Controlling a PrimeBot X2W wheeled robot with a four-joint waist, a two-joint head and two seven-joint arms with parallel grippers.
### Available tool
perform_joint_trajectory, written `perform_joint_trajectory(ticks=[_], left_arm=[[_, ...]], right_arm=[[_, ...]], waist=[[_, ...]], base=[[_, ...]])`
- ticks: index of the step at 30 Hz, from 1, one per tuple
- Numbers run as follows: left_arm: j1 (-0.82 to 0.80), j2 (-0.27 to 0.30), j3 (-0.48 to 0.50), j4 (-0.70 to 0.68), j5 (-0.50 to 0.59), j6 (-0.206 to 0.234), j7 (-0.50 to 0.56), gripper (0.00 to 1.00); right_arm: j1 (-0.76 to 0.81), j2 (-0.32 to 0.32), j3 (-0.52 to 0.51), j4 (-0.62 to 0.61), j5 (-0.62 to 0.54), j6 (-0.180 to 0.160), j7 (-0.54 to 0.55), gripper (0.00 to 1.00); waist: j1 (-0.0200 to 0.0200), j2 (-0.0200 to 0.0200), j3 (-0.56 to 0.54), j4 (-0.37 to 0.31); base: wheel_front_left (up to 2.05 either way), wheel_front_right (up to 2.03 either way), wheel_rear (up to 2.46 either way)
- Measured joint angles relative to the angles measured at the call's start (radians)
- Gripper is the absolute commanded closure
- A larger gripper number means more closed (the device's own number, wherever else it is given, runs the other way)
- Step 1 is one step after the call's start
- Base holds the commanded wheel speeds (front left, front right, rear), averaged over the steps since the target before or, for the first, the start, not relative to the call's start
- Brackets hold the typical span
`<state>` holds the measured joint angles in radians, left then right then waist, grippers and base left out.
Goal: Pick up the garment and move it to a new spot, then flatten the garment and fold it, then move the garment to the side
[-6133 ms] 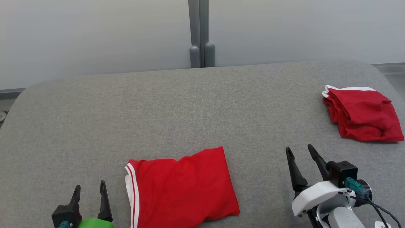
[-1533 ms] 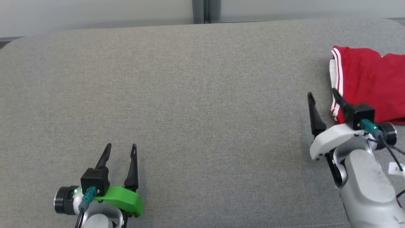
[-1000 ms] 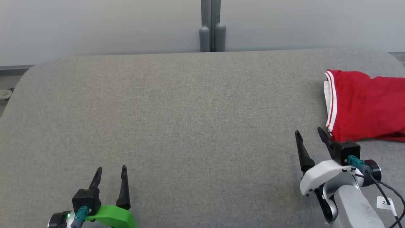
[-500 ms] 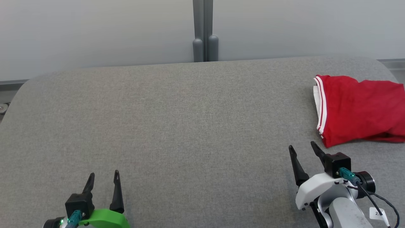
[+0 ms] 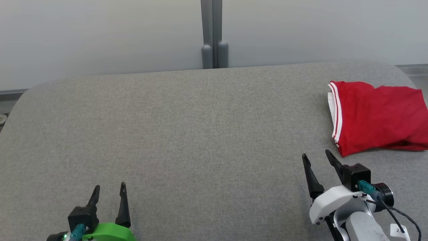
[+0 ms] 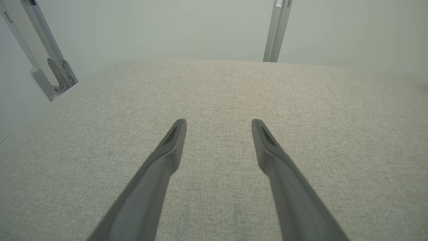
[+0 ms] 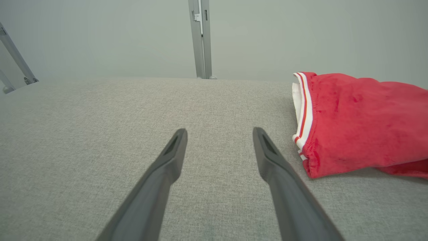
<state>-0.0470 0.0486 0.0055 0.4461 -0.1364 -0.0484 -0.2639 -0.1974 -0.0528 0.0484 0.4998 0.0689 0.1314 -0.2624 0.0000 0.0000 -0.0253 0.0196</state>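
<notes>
The garment is a folded red piece with a white striped band along its left edge, lying at the right side of the grey padded surface. It shows again in the right wrist view, to the right of the fingers. My right gripper hovers open just below and left of the garment, apart from it. At the lower left my left gripper stands open over bare fabric, and its wrist view shows the open left gripper holding nothing.
A grey post rises behind the surface against a pale wall. The surface's rounded back corners fall away at left and right. A metal bracket shows at the left of the left wrist view.
The head view has tilted up and shifted, so the garment sits a little lower and to the left than before. Both grippers have stayed in much the same place, still open.
</notes>
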Motion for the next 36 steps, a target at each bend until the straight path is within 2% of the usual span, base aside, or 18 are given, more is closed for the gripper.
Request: perform_joint_trajectory(ticks=[22,23,26,36], left_arm=[[0.012,-0.003,-0.002,0.011,-0.001,-0.004,0.0,0.0],[0.013,-0.004,-0.002,0.018,-0.001,-0.004,0.0,1.0],[0.022,-0.009,-0.001,0.051,-0.01,-0.004,0.01,1.0],[0.02,-0.009,0.015,0.028,-0.205,-0.011,0.06,1.0]], right_arm=[[0.022,0.004,0.004,0.011,0.0,0.0,0.001,0.0],[0.024,0.005,0.003,0.016,0.0,0.0,0.001,1.0],[0.051,0.01,-0.001,0.046,0.009,0.0,0.012,1.0],[0.05,0.01,-0.029,0.019,0.213,0.0,0.067,1.0]], waist=[[0.0,0.0,0.009,-0.003],[0.0,0.0,0.009,-0.003],[0.0,0.0,0.009,-0.003],[0.0,0.0,0.011,-0.004]], base=[[0.0,0.0,0.0],[0.0,0.0,0.0],[0.0,0.0,0.0],[0.0,0.0,0.0]])
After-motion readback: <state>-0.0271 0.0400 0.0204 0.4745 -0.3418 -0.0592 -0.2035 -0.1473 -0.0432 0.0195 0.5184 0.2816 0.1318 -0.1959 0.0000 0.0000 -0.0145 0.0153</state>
